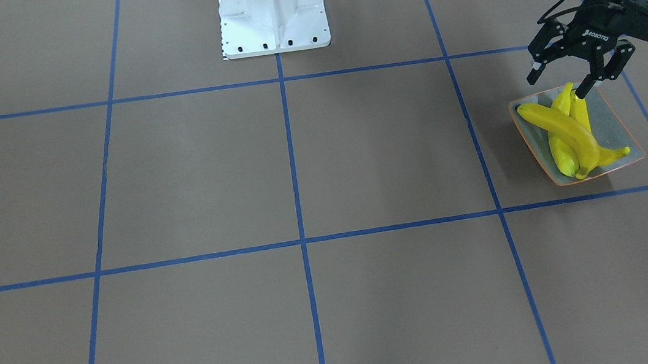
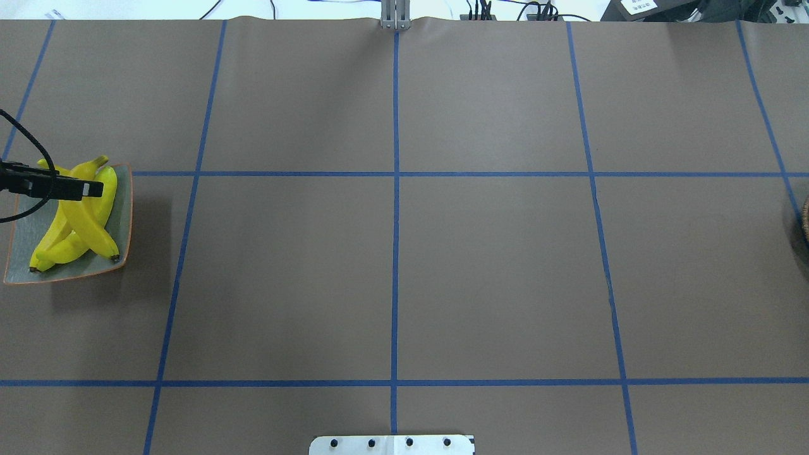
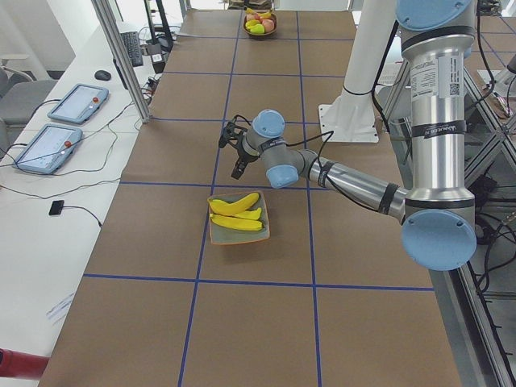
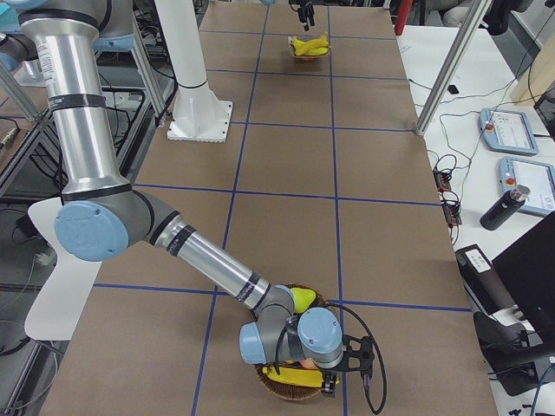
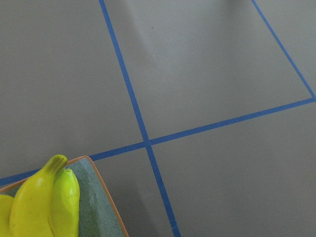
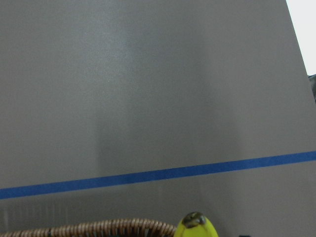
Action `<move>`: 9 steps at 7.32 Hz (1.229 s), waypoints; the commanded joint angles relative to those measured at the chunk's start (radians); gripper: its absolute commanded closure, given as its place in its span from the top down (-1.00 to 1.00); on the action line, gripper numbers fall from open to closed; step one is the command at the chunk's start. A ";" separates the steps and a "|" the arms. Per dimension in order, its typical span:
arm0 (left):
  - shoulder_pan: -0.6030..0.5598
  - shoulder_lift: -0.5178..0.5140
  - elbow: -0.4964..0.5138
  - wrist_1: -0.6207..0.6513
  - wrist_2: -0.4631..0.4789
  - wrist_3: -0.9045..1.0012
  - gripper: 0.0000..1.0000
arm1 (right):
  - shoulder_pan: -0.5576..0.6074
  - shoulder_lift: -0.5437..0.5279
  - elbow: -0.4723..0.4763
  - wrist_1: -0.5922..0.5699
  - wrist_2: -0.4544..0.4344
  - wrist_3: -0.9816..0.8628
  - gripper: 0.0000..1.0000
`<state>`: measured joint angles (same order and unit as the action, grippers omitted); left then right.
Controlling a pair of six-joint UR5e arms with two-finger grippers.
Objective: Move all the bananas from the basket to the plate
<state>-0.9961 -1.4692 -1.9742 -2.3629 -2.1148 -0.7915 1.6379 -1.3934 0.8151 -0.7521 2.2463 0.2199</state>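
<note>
Three yellow bananas (image 1: pixel 565 131) lie crossed on the grey-green plate (image 1: pixel 608 123) with its orange rim, also seen from overhead as bananas (image 2: pixel 82 221) on the plate (image 2: pixel 25 237). My left gripper (image 1: pixel 556 86) hovers well above the plate's robot-side end, open and holding nothing. Far across the table, the woven basket (image 4: pixel 286 397) holds one more banana (image 4: pixel 295 378), whose tip (image 6: pixel 195 228) shows over the basket rim (image 6: pixel 98 228). My right gripper (image 4: pixel 328 381) is down at that banana; it is open, but whether it is starting to close I cannot tell.
The white robot base (image 1: pixel 272 12) stands at the table's middle edge. A yellow-green fruit (image 4: pixel 302 299) also sits in the basket. Blue tape lines grid the brown table. Tablets (image 3: pixel 48 149) and a metal post (image 3: pixel 121 56) line the side bench.
</note>
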 commanded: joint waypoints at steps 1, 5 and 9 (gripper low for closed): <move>0.001 -0.008 0.003 0.001 -0.001 0.000 0.99 | -0.010 -0.001 -0.004 0.010 -0.042 0.003 0.58; 0.002 -0.033 0.031 0.001 0.001 0.000 0.99 | -0.012 -0.006 -0.002 0.013 -0.111 -0.001 0.41; 0.001 -0.036 0.031 0.001 0.001 0.000 0.99 | -0.047 -0.006 -0.001 0.014 -0.110 0.001 0.25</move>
<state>-0.9942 -1.5035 -1.9437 -2.3623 -2.1138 -0.7915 1.5991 -1.3989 0.8134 -0.7390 2.1358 0.2207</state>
